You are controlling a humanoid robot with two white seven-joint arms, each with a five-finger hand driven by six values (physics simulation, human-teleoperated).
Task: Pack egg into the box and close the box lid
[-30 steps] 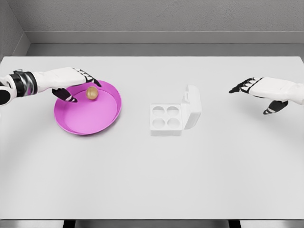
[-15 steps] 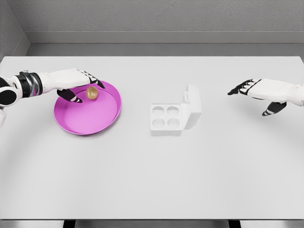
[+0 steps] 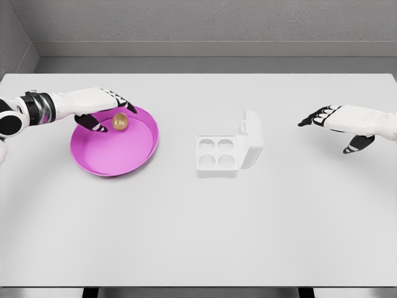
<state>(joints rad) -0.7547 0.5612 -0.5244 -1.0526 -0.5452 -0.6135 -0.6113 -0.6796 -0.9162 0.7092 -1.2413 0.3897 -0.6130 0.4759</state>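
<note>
At the left edge of the frame the left arm comes in, white with a black and grey banded wrist, and the left hand (image 3: pixel 93 107) sits over the upper left rim of the pink plate (image 3: pixel 107 162). Fingers loosely curved around the egg (image 3: pixel 120 122), dark fingertips just past it on the far side, thumb (image 3: pixel 94 126) on the near side; nothing gripped, hand reads as open, and contact with the egg can't be told. Egg is tan, round, lying in the upper part of the plate, near the back rim. Plate rests flat on the white counter (image 3: pixel 198 223), left of centre. Well apart to the right, near frame centre, is the white box (image 3: pixel 217 155): four round empty cups in a square base, lid (image 3: pixel 250 141) hinged on the right side and standing up open, tilted slightly. Far right, the right hand (image 3: pixel 338 121) hovers above the counter, palm down, fingers stretched toward the left, thumb hanging below; open, holding nothing, well apart from the box.
</note>
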